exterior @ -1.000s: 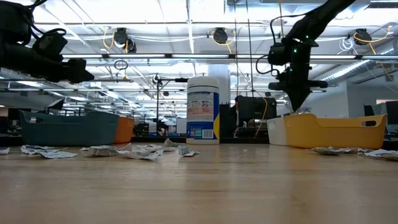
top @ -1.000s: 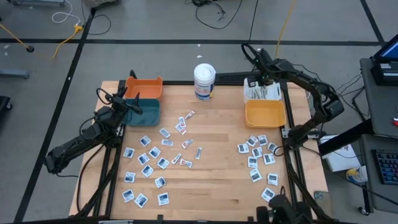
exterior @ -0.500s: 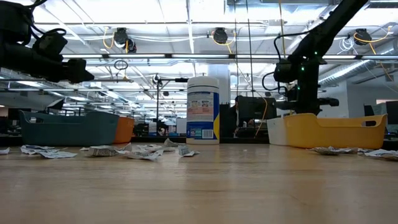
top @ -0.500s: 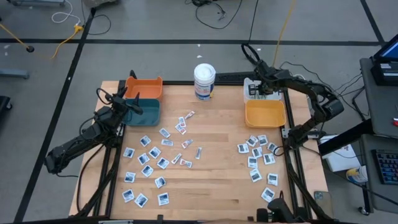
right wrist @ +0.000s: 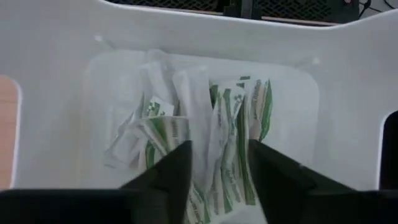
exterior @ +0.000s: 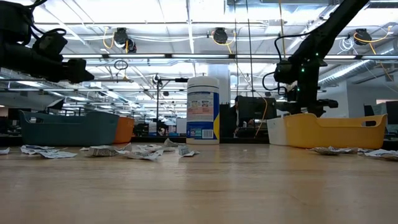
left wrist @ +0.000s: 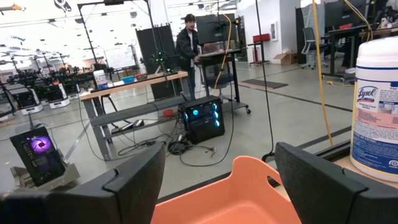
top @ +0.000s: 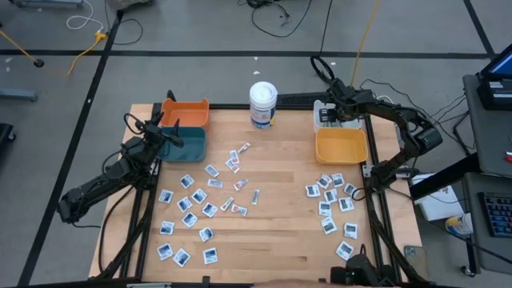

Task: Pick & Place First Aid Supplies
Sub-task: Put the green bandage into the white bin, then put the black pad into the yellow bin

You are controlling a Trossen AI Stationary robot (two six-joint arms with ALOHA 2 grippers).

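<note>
Green-and-white wrapped first aid packets [right wrist: 214, 134] heaped in white plastic bin [right wrist: 56, 93], directly beneath right gripper [right wrist: 217, 163]; fingers parted, empty.

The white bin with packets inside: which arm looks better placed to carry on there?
The right arm: its claw hangs directly over the white bin, open above the packets. The left claw hovers by the teal bin.

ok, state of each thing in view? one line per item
Right gripper: open, over the white plastic bin.
White plastic bin: holds green-striped packets.
Left gripper: open, empty, above the orange plastic bin.
White cylindrical tub: upright, lid on.
Flat packets: scattered on the table.
</note>
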